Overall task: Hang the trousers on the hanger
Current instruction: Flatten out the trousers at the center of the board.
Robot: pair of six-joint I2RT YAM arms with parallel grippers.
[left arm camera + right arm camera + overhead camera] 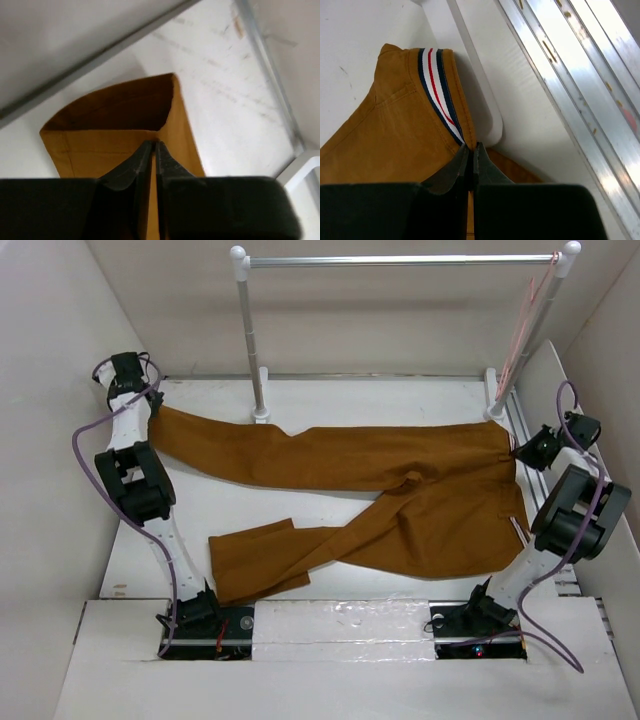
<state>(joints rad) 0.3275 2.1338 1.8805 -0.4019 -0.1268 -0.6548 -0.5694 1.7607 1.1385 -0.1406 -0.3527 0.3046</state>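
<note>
left gripper [154,145]: pinching leg hem
right gripper [471,146]: pinching waistband
trousers [400,490]: stretched left-right
hanger [527,320]: far right corner, right arm nearer

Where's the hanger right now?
Top view, far right: the hanger hangs from the right end of the rail, just beyond the waistband end of the trousers.

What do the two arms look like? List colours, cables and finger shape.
Both the left arm and right arm have white tube links between bulky black joint housings, on black bases. A purple cable loops loosely alongside each. The left gripper and right gripper are black, with dark tapered fingers narrowing to thin tips.
</note>
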